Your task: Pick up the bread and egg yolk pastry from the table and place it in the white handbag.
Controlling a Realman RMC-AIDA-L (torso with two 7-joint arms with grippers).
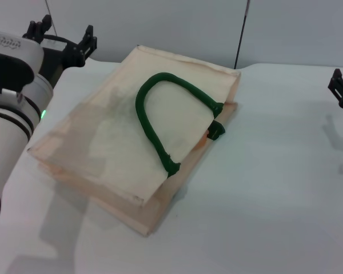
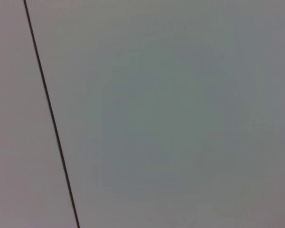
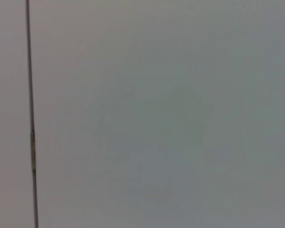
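The white handbag (image 1: 131, 131) lies flat on the white table, its dark green rope handle (image 1: 154, 114) arched on top. The bread and the egg yolk pastry are out of view. A small orange patch (image 1: 204, 138) shows at the bag's mouth beside the handle; I cannot tell what it is. My left gripper (image 1: 66, 33) is raised at the far left, left of the bag's back corner, open and empty. My right gripper (image 1: 340, 88) shows only partly at the right edge, well away from the bag. Both wrist views show only a plain grey surface with a thin dark line.
The table (image 1: 263, 188) is white and extends to the right of and in front of the bag. A grey wall with a vertical seam (image 1: 240, 34) stands behind the table. My left arm's white body (image 1: 11, 114) fills the left edge.
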